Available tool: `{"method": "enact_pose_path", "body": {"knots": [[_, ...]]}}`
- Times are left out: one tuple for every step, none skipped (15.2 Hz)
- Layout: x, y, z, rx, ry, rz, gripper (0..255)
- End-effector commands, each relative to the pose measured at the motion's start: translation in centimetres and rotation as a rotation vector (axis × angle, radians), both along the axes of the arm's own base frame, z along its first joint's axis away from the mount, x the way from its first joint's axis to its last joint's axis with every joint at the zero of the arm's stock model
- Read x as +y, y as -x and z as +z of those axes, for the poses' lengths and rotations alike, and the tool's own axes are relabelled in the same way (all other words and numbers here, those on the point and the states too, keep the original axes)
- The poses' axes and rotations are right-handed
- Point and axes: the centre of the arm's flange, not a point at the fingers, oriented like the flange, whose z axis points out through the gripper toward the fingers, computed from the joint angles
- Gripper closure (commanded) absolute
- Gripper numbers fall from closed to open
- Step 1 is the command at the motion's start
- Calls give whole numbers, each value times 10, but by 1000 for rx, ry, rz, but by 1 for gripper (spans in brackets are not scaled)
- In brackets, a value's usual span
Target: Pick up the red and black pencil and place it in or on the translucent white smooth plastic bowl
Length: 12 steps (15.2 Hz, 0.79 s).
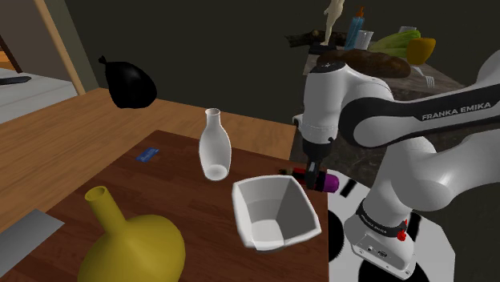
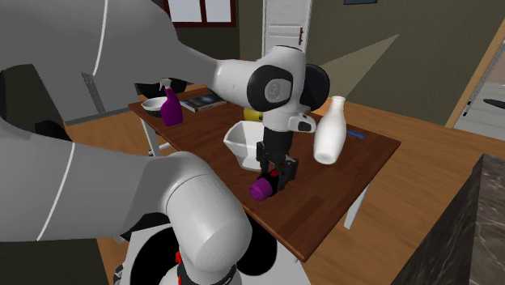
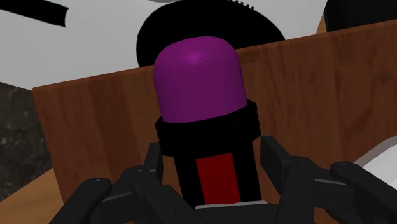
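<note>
Far left: a yellow vase (image 1: 132,244) stands at the near corner of the tabletop (image 1: 176,200) in the shoulder view, well apart from your work.
Left of centre: a white bottle (image 1: 215,148) stands upright near the bowl's far side, so keep your path off it.
Centre: the bowl (image 1: 272,210) is white with squared, sloping walls. It sits upright and open, just beside the pencil.
Right: the pencil (image 3: 202,95) is a stubby black body with a red panel and a rounded purple end. It is at the tabletop's edge nearest the stand (image 1: 377,240), with the purple end poking past that edge.
End effector (image 1: 311,172): open around the pencil. In the wrist view the fingers (image 3: 275,156) stand on both sides of its black body, with a gap showing, behind the purple end.
Clearance: you cannot tell from these views whether the pencil is off the wood.
Step in hand: by my reading, lining up and closing on the pencil, before the lift.
Doing it well: once the fingers have closed, raise straight up until the pencil clears the bowl's rim, then make the short move toward the shoulder view's left. Keep the squeeze firm, since the overhanging purple end may tip. Lower into the opening before you release, so it does not bounce out.
Arm (image 1: 377,120): bent close over its stand. The forearm comes in from the shoulder view's right and the wrist points straight down at the tabletop's edge.
</note>
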Motion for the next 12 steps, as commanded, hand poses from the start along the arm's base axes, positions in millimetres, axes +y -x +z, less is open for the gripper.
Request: {"method": "enact_pose_path", "body": {"knots": [[1, 0, 10, 1, 0, 0, 255], [1, 0, 15, 1, 0, 0, 255], [1, 0, 20, 1, 0, 0, 255], [1, 0, 26, 1, 0, 0, 255], [1, 0, 31, 1, 0, 0, 255], [1, 0, 36, 1, 0, 0, 255], [1, 0, 41, 1, 0, 0, 255], [1, 0, 47, 1, 0, 0, 255], [1, 0, 52, 1, 0, 0, 255], [1, 0, 57, 1, 0, 0, 255], [1, 0, 63, 1, 0, 0, 255], [1, 0, 68, 1, 0, 0, 255]]}}
